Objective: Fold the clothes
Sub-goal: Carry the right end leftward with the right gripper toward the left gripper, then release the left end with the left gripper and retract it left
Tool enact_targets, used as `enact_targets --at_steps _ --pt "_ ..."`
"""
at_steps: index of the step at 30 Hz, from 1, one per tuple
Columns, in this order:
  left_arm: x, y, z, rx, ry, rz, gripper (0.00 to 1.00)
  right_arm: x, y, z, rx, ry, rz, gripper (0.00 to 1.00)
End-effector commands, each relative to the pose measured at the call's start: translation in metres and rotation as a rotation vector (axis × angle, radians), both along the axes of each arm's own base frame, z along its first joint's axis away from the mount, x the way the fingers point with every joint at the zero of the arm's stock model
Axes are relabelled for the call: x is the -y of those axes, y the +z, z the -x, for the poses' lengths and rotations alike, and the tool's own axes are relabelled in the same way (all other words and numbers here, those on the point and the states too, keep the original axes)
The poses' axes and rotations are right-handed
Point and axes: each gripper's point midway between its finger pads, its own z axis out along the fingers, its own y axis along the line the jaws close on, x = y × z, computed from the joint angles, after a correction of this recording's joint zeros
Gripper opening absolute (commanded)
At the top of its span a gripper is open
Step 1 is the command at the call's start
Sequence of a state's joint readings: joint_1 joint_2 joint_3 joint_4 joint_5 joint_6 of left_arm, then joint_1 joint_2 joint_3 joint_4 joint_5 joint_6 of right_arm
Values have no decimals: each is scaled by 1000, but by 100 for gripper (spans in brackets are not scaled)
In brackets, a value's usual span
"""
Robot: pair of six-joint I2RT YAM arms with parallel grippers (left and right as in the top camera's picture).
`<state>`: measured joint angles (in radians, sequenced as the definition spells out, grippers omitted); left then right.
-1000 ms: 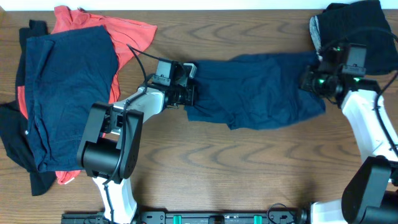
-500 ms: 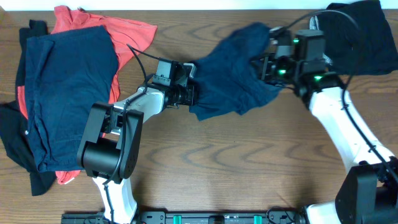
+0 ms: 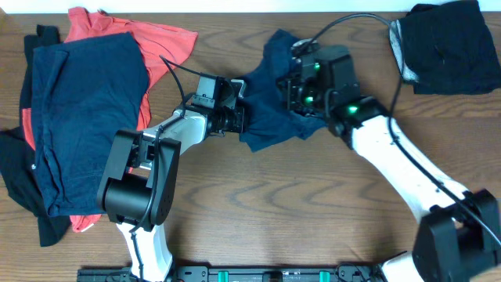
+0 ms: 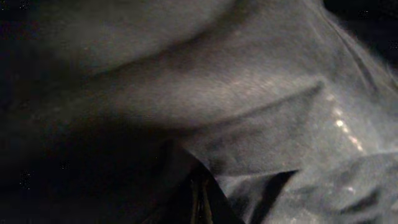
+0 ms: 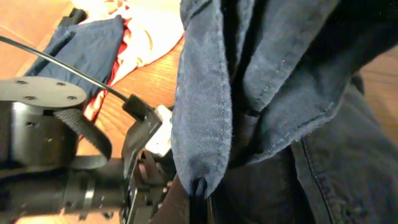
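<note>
A dark navy garment (image 3: 270, 102) lies bunched at the table's middle, folded over on itself. My left gripper (image 3: 239, 117) is shut on its left edge; the left wrist view shows only dark cloth (image 4: 249, 106) pressed close. My right gripper (image 3: 296, 92) is shut on the garment's other end and holds it lifted over the left half, close to the left gripper. In the right wrist view a hemmed fold of navy cloth (image 5: 205, 124) hangs from the jaws (image 5: 198, 198). A pile with a navy garment (image 3: 86, 117), a coral-red shirt (image 3: 168, 43) and black pieces (image 3: 19, 180) lies at the left.
A folded stack of black and grey cloth (image 3: 446, 47) sits at the back right corner. The left arm's base (image 3: 185, 273) stands at the front left, its cable (image 3: 176, 74) looping over the wooden table (image 3: 313, 204). The right arm (image 3: 399, 172) crosses the right half.
My right gripper has carried the garment's right end up and leftward across the table, folding it over toward the left gripper. The left gripper has stayed put.
</note>
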<state>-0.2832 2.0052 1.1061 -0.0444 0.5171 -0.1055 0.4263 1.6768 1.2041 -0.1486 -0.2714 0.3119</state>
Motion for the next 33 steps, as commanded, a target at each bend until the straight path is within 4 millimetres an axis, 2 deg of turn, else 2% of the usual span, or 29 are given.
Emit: enact_targets --at_steps 1,6,12,15,20,22,30,32,33 --pt "-2 -7 2 -17 10 -21 6 -12 -9 -10 4 -6 -3 1" --pt "-2 4 0 0 11 -16 9 -16 -24 -21 9 -9 -5 1" --pt "-3 32 4 23 11 -10 28 -17 -28 -28 29 -18 -7 1" --pt "-10 47 9 24 26 -23 38 -17 -27 -29 33 -20 -7 1" --pt "-39 78 17 24 95 -60 57 -17 -32 -27 19 -18 0 1" --pt "-57 94 17 35 158 -76 63 -17 -37 -26 4 -18 6 1" --pt "-133 172 13 193 385 -81 72 -37 -63 -16 -40 27 26 1" --pt "-148 183 13 221 424 -78 72 -47 -65 -10 -41 50 28 1" --pt "-155 185 12 226 440 -79 72 -52 -65 -6 -40 63 30 5"
